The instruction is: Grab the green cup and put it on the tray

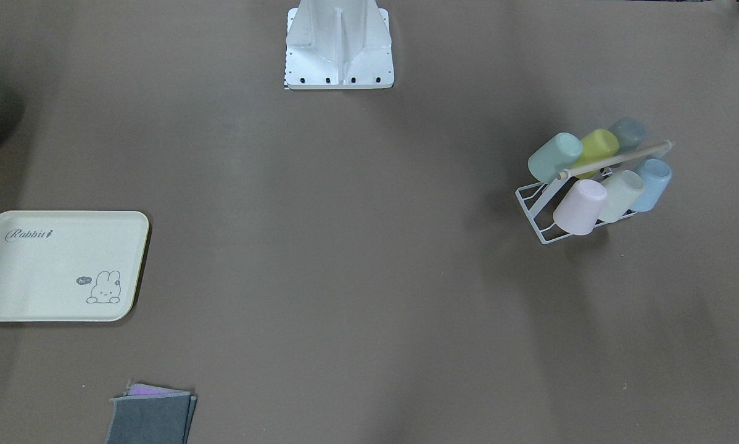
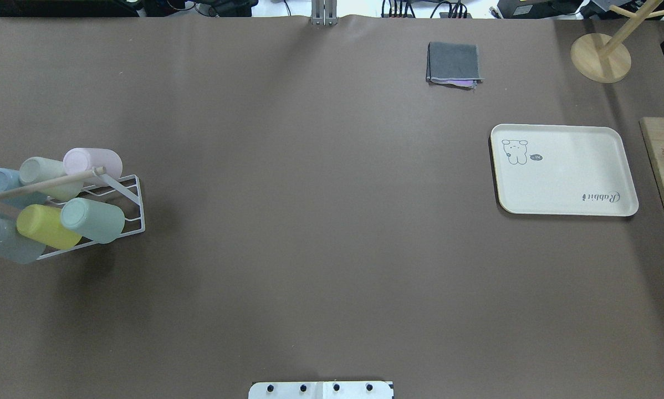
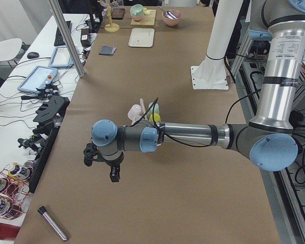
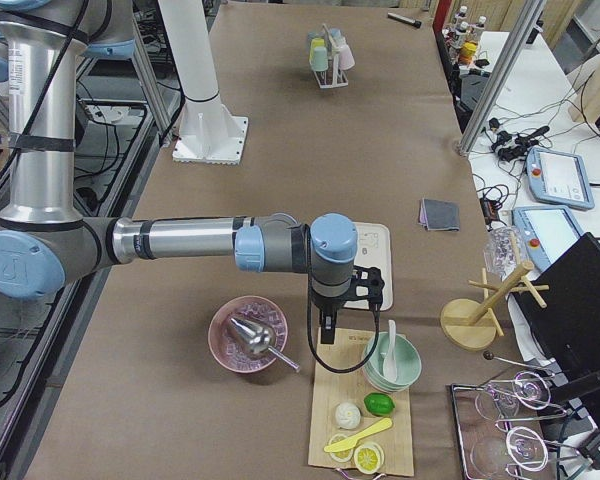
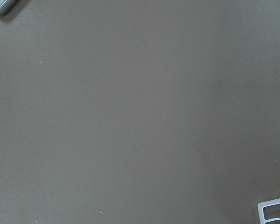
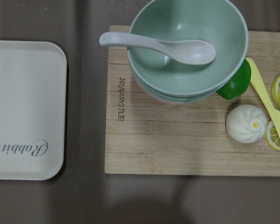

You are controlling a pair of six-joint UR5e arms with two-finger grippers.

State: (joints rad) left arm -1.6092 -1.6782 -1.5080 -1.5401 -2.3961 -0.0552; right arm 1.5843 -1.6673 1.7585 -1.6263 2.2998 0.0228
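The green cup [image 1: 554, 157] is a mint-green tumbler lying tilted in a white wire rack [image 1: 537, 208] among other cups; it also shows in the overhead view [image 2: 93, 220]. The tray [image 1: 55, 265], cream with "Rabbit" lettering, lies flat and bare across the table from the rack [image 2: 565, 169] and shows in the right wrist view [image 6: 23, 107]. My left gripper [image 3: 113, 174] hangs above bare table short of the rack. My right gripper [image 4: 325, 328] hangs between the tray and a wooden board. I cannot tell whether either is open or shut.
The rack also holds yellow-green [image 2: 46, 226], pale cream-green, pink, blue and grey cups under a wooden rod. A folded grey cloth [image 2: 454, 64] lies near the tray. A wooden board [image 6: 196, 140] bears stacked bowls, a spoon and food. A pink bowl [image 4: 248, 335] and a wooden stand [image 2: 601, 55] are nearby.
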